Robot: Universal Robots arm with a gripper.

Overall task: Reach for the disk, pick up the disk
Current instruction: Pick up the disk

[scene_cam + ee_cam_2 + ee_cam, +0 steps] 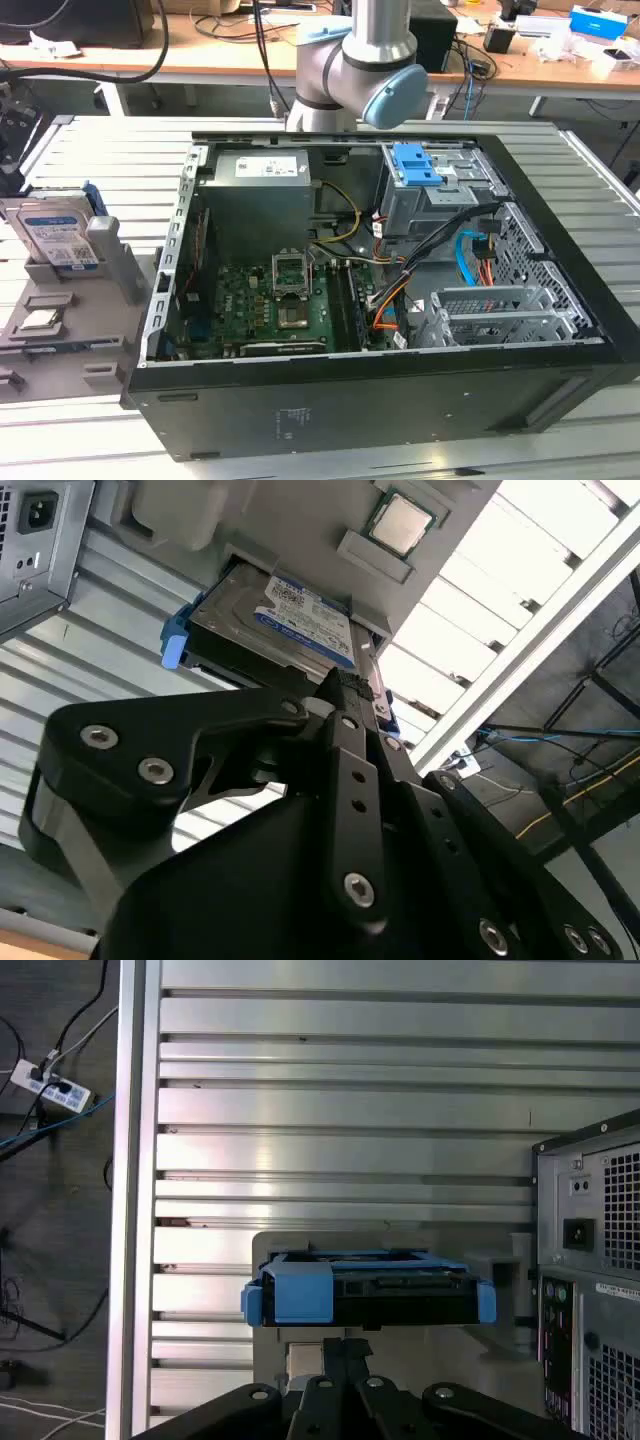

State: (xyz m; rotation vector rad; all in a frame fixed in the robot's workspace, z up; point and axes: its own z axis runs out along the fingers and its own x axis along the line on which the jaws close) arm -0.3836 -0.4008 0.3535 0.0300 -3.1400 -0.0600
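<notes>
Grey arm (352, 50) with a pale blue joint cap, black tool (345, 1344) with fingertips together

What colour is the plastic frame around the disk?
Blue; the frame around the disk shows best in the first wrist view.

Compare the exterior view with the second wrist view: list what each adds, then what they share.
Exterior view adds: the motherboard and blue latch piece inside the open computer case. Second wrist view adds: the gripper, close to the disk. Shared: the disk in its grey holder, the processor chip nearby.
</notes>
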